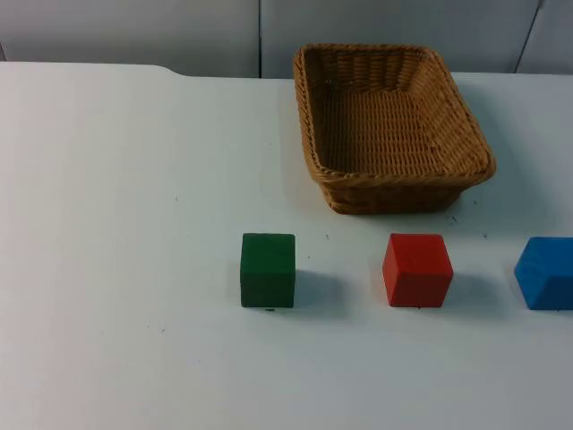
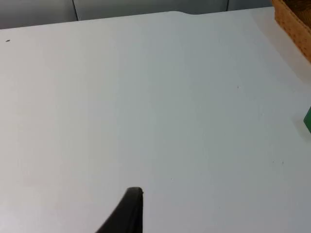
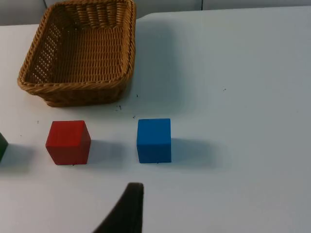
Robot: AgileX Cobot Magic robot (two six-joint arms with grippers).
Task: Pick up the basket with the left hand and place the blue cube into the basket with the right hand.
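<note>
Little of the robot shows: one black fingertip [image 2: 127,213] of the left gripper, matte and smooth, tapering upward to a blunt, slightly squared tip (no screws or markings seen). The right gripper's fingertip [image 3: 127,209] looks alike: black, curved, narrowing upward.

1. a lab-like test bench, not a home: a plain white table [image 1: 107,179] ends at a grey partition wall [image 1: 134,31] made of flat panels with seams.
2. what lies on it looks like a set exercise: a green cube [image 1: 268,270], a red cube [image 1: 417,270] and a blue cube [image 1: 545,272] stand in a row, well apart, with a wicker basket [image 1: 391,125] behind them.
3. a black robot fingertip [image 3: 127,208] stands over the table.
</note>
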